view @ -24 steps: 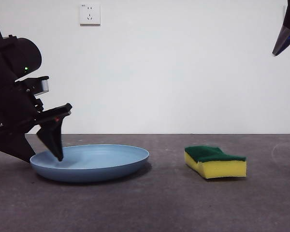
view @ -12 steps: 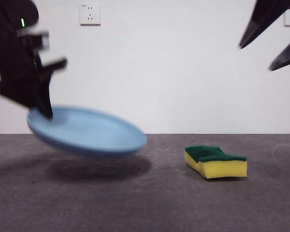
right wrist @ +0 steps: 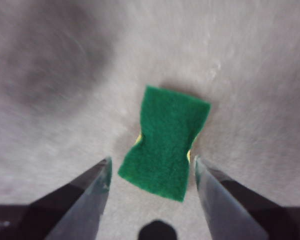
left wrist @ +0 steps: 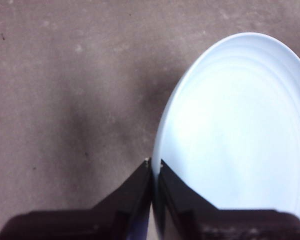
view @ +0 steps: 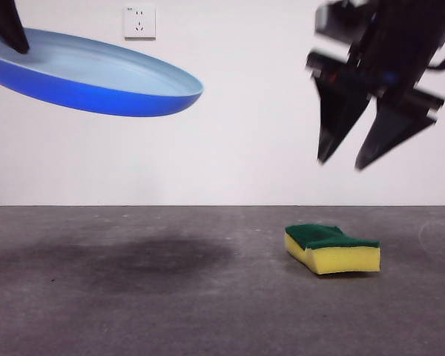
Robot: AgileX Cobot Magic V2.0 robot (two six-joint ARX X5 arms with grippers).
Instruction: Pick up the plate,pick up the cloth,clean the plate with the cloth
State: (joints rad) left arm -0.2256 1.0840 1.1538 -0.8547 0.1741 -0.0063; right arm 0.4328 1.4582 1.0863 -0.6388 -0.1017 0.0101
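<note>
The light blue plate [view: 96,78] hangs high at the upper left of the front view, tilted, well above the table. My left gripper [left wrist: 154,167] is shut on its rim; the plate's pale inside [left wrist: 235,135] fills much of the left wrist view. The cloth, a yellow sponge with a green top [view: 331,248], lies on the table at the right. My right gripper [view: 345,159] is open, in the air above the sponge. In the right wrist view the sponge's green face [right wrist: 165,141] lies between and beyond the open gripper [right wrist: 152,167].
The grey table [view: 170,311] carries a soft shadow of the plate at the left. A white wall with a socket [view: 139,21] stands behind.
My left gripper has lifted the plate from the table to high at the upper left. My right gripper has come down from the top right corner toward the sponge.
</note>
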